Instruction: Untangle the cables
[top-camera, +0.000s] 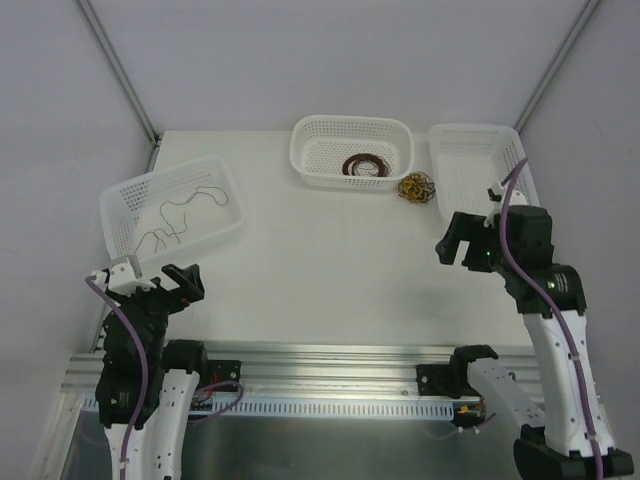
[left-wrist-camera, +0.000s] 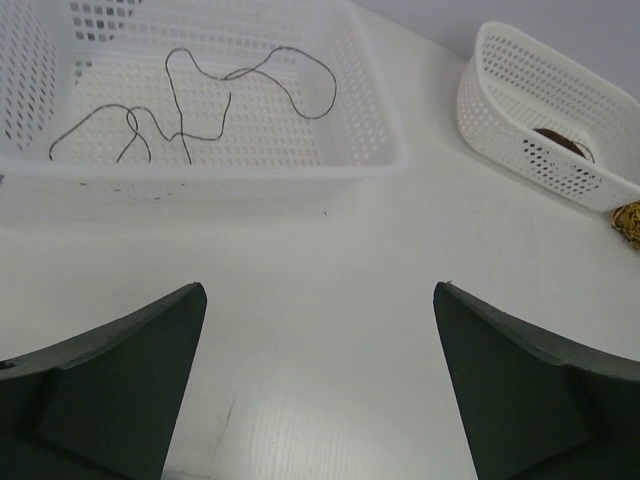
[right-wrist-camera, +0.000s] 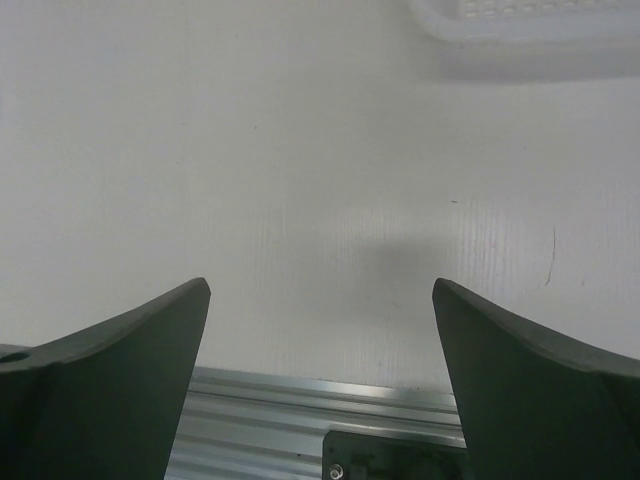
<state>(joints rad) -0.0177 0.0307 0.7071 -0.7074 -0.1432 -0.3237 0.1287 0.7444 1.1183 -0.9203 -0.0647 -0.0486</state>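
Observation:
A thin black cable (top-camera: 180, 215) lies as a loose squiggle in the left white basket (top-camera: 125, 195); it also shows in the left wrist view (left-wrist-camera: 230, 95). A dark brown coil (top-camera: 366, 166) lies in the middle basket (top-camera: 305, 150). A yellow-tan clump (top-camera: 417, 186) lies on the table between the middle and right baskets, and shows at the left wrist view's right edge (left-wrist-camera: 630, 222). My left gripper (top-camera: 180, 283) is open and empty, in front of the left basket. My right gripper (top-camera: 458, 240) is open and empty, held over the table's right side.
A third white basket (top-camera: 480, 170) stands at the back right. The middle basket also shows in the left wrist view (left-wrist-camera: 520, 100). An aluminium rail (top-camera: 330, 360) runs along the table's near edge. Purple hoses (top-camera: 520, 250) run along both arms.

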